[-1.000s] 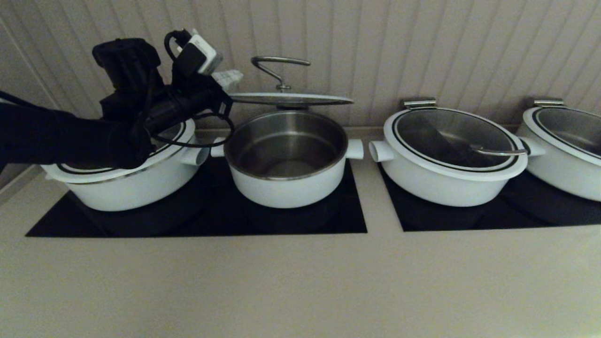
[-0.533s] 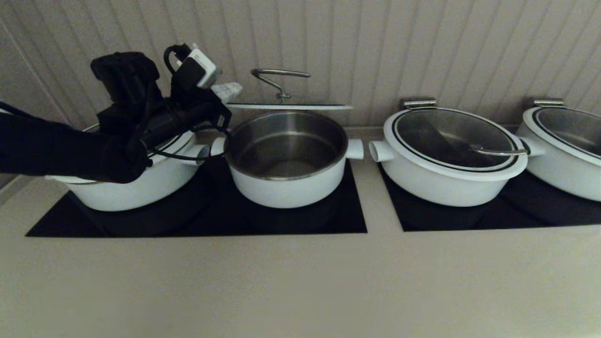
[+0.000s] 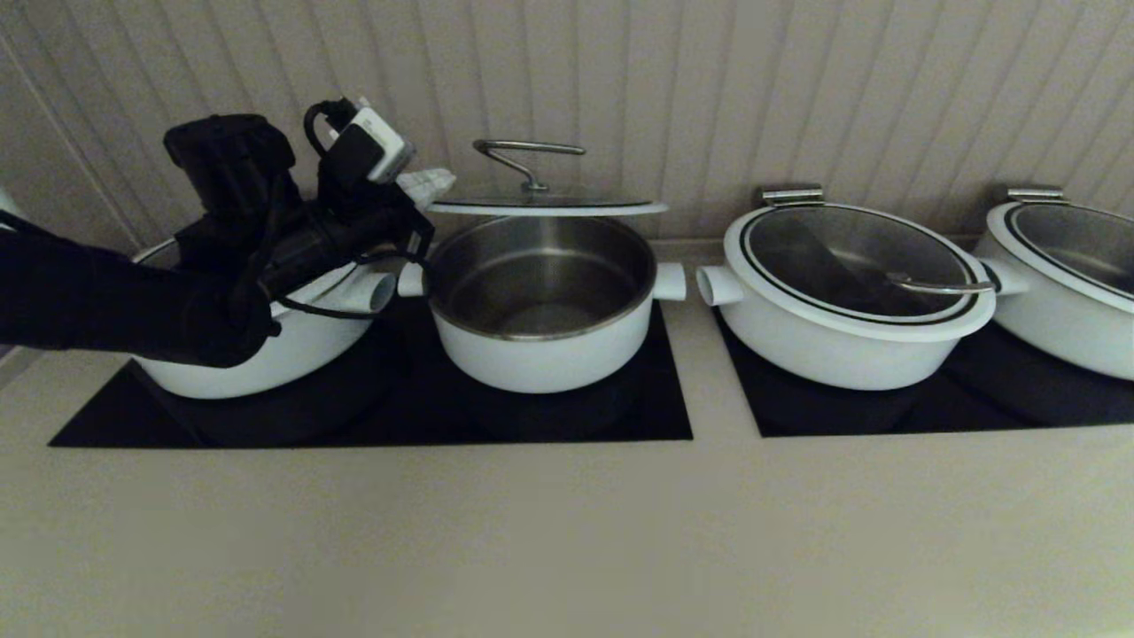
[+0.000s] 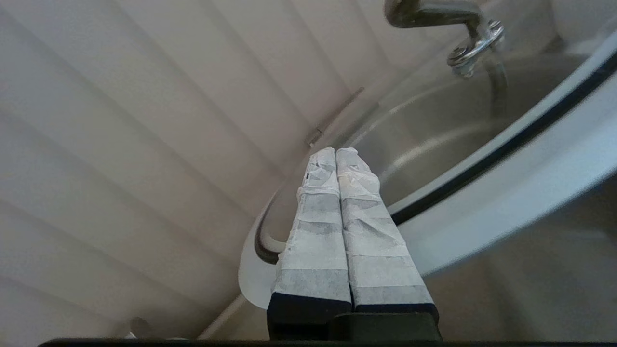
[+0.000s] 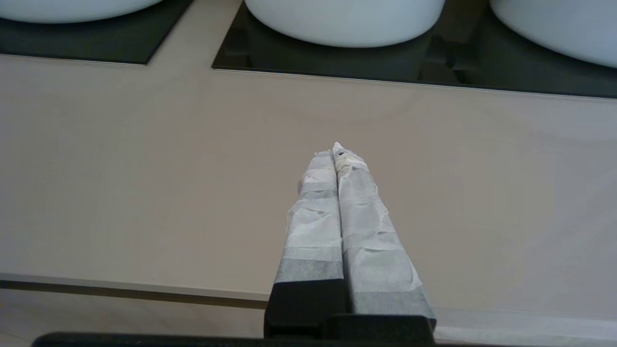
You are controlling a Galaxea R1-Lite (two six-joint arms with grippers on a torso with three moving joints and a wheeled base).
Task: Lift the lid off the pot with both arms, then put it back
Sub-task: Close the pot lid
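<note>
The small deep white pot (image 3: 540, 350) stands open on the black hob (image 3: 656, 416), its steel inside showing. The glass lid (image 3: 545, 206) with white rim and arched steel handle (image 3: 527, 151) stands tilted up from the pot's back rim. My left gripper (image 3: 430, 182) is shut on the lid's left edge. In the left wrist view the taped fingers (image 4: 313, 231) are pressed together over the lid's rim (image 4: 530, 168). My right gripper (image 5: 336, 149) is shut and empty, low over the counter near its front edge, out of the head view.
A wide white pot (image 3: 266, 359) sits under my left arm. Two more wide lidded pots (image 3: 842, 292) (image 3: 1072, 266) stand on a second hob (image 3: 974, 408) to the right. A ribbed wall rises close behind. The beige counter (image 3: 567, 532) lies in front.
My left arm has come down with the lid. The lid has swung partway down about its back edge and is still tilted, its front edge raised.
</note>
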